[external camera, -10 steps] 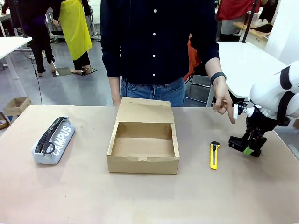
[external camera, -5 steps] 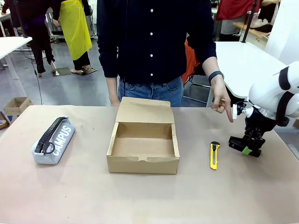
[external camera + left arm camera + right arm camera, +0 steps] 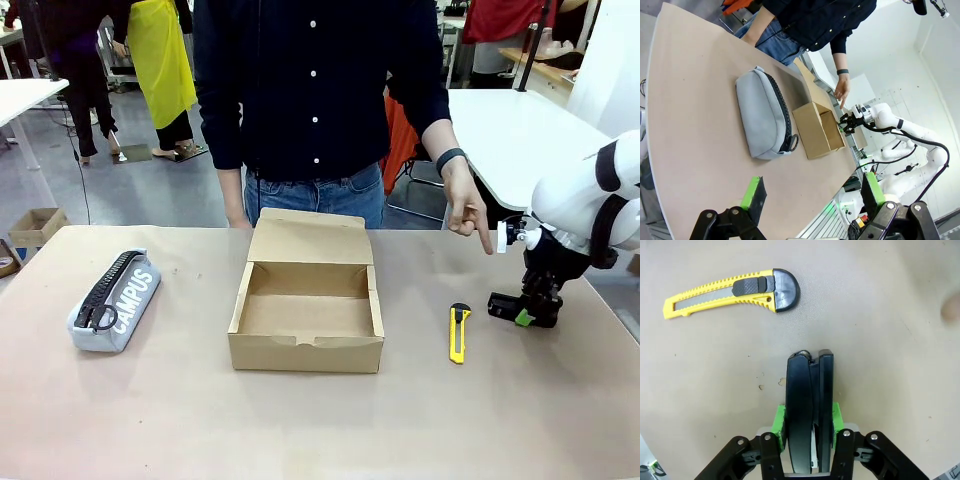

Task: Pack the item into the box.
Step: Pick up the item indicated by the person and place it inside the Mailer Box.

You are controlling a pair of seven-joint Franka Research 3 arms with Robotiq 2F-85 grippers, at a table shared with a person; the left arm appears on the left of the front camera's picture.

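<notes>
The item (image 3: 503,305), a small black angular object, is low over the table at the right, and my right gripper (image 3: 521,316) is shut on it. In the right wrist view the item (image 3: 809,400) stands up between the green pads (image 3: 779,426), its end pointing away. I cannot tell whether it still touches the table. The box (image 3: 305,352), brown cardboard, sits open at the table's middle with its lid flap up toward the person. My left gripper (image 3: 812,192) is open with nothing in it, off the table's left end, looking along the table toward the box (image 3: 815,132).
A yellow-and-black utility knife (image 3: 459,331) lies between the box and my right gripper, also close ahead in the right wrist view (image 3: 732,290). A grey CAMPUS pencil case (image 3: 115,300) lies at the left. The person's hand (image 3: 468,215) points down near my right gripper.
My right gripper has shut on the item. The person's pointing hand has drawn back a little upward.
</notes>
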